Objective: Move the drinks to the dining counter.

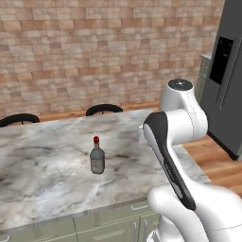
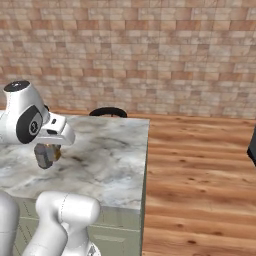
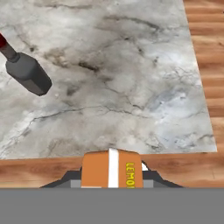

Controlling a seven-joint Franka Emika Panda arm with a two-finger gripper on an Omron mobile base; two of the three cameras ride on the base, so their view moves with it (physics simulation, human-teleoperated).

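The orange can [image 3: 112, 169], at the bottom centre of the hand view, sits clenched between the pincer [image 3: 112, 177] fingers; its yellow letters read "LEMO". The bottle [image 1: 97, 156] with red cap and pale label stands upright mid-left on the marble surface [image 1: 47, 170].
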